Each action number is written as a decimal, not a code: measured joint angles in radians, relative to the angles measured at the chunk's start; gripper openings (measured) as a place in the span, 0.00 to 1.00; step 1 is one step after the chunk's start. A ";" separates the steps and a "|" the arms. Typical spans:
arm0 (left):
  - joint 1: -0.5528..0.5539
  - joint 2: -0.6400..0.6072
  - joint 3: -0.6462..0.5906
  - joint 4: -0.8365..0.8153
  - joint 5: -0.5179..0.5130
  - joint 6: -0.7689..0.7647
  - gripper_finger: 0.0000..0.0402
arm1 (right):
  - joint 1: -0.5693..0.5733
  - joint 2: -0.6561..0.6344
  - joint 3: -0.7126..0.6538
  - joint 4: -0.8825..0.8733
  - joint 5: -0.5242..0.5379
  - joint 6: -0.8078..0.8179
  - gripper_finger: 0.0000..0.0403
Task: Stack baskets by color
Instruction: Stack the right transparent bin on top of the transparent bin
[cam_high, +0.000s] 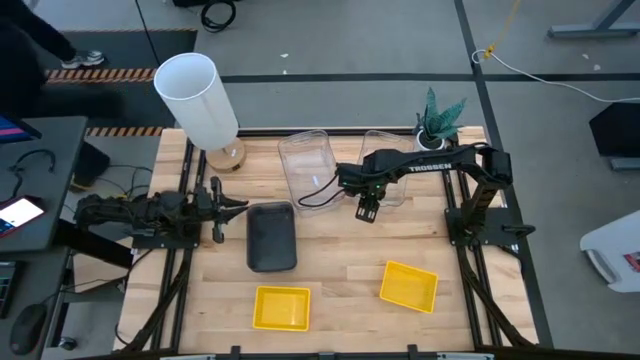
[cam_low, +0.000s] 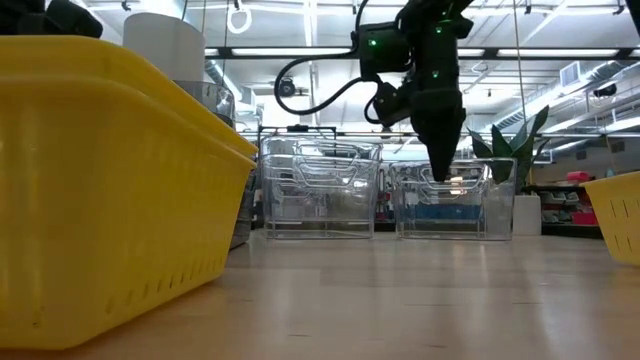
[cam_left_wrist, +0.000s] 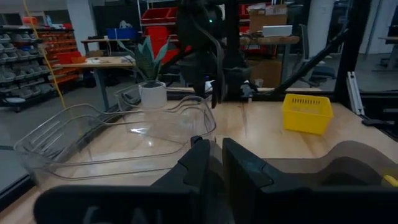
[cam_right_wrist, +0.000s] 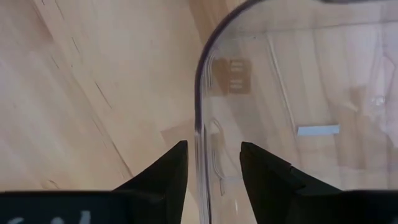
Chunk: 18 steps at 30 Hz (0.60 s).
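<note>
**Right jaws straddle the rim of a clear basket**

Pale butcher-block planks make up the counter (cam_high: 340, 265), which sits on a grey concrete floor crossed by dark tape lines; behind it, the low view shows an open workshop with ceiling beams and strip lights.

Two clear transparent plastic baskets with rounded corners and ribbed walls stand side by side at the far edge: the left clear basket (cam_high: 305, 160) and the right clear basket (cam_high: 385, 160). Nearer the middle lies a dark smoky grey rectangular basket (cam_high: 271, 236), shallow and smooth-rimmed. Two bright yellow squarish baskets with finely slotted walls sit at the near side, one yellow basket (cam_high: 281, 307) toward the left, the other yellow basket (cam_high: 409, 285) toward the right and turned at an angle. A tall white cylinder (cam_high: 197, 98) and a small potted plant (cam_high: 437, 122) stand at the far corners.

The right gripper (cam_right_wrist: 213, 163) points down over the right clear basket's near corner, its jaws spread with the thin transparent wall standing between them, not visibly pinched. The left gripper (cam_high: 232, 207) is raised at the counter's left edge beside the grey basket, its jaws nearly together, holding nothing.
</note>
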 joint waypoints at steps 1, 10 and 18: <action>-0.004 0.000 0.000 0.000 0.011 0.002 0.12 | 0.000 0.000 -0.002 0.008 0.000 0.000 0.37; -0.012 0.002 -0.001 -0.011 0.139 0.000 0.12 | 0.000 0.000 -0.048 0.084 0.000 0.000 0.29; -0.012 0.002 -0.001 -0.017 0.169 -0.021 0.12 | 0.000 0.000 -0.068 0.085 -0.001 0.000 0.14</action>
